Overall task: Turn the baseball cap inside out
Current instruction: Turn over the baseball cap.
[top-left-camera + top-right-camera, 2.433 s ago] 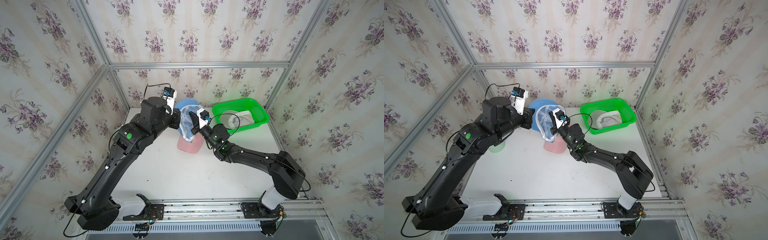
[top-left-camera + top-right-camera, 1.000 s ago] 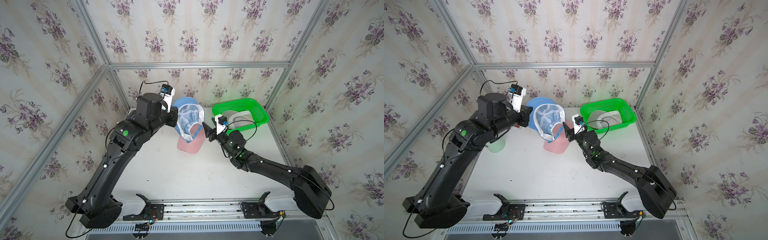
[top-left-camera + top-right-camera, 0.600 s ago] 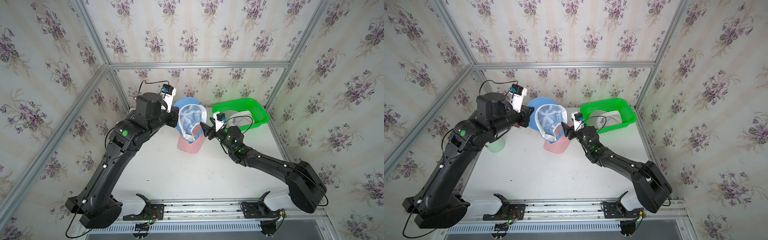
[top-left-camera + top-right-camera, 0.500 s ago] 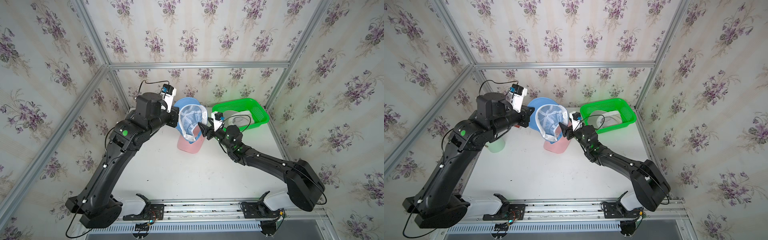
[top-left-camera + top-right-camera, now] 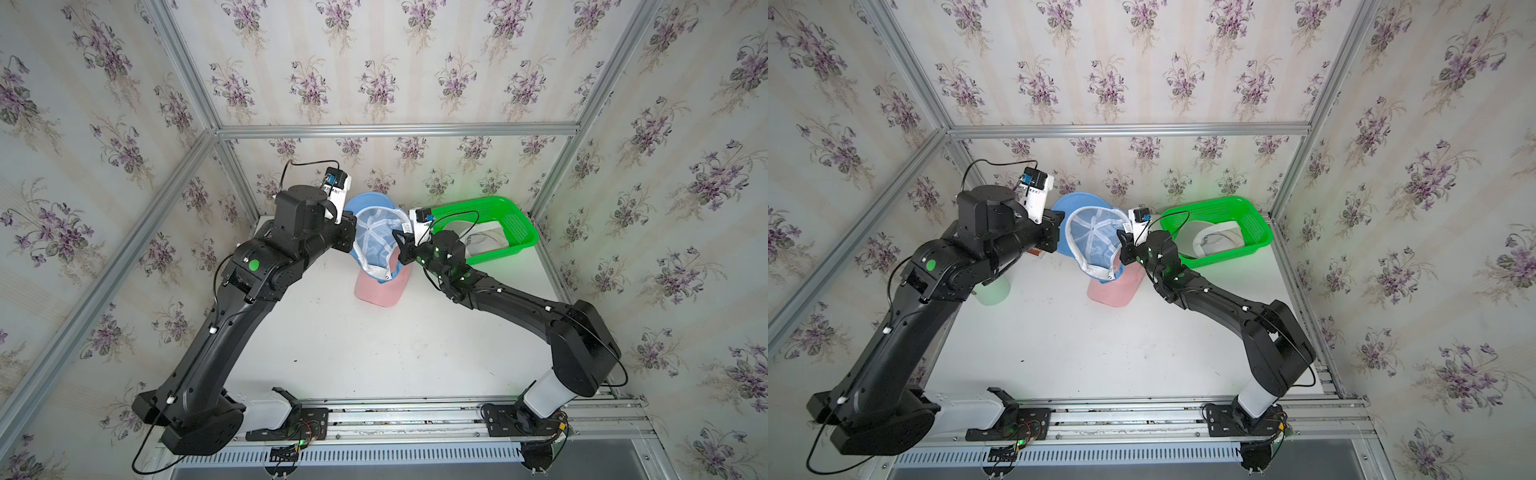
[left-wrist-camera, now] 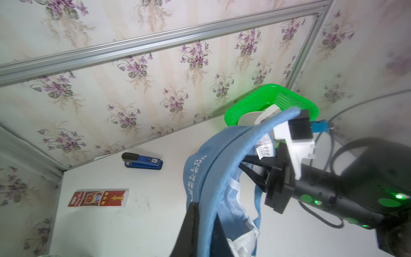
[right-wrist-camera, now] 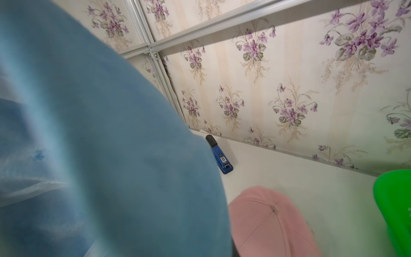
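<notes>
- The blue baseball cap [image 5: 374, 239] hung in the air just beside the green basket [image 5: 519, 230]. Its hollow faced up, showing white seam tapes and a white sweatband. White lettering ran across its outside in the left wrist view.
- The left gripper [image 6: 203, 213] was pinched tight on the cap's brim.
- The right gripper [image 5: 400, 242] was clamped on the crown's rim, on the side nearest the basket.
- The basket held a white cap [image 5: 1208, 241].
- A pink cap [image 5: 380, 286] lay on the table [image 5: 374, 353] near the basket, under the blue one.
- A pale green cup [image 5: 992, 291] stood well apart from the basket; its contents could not be told.
</notes>
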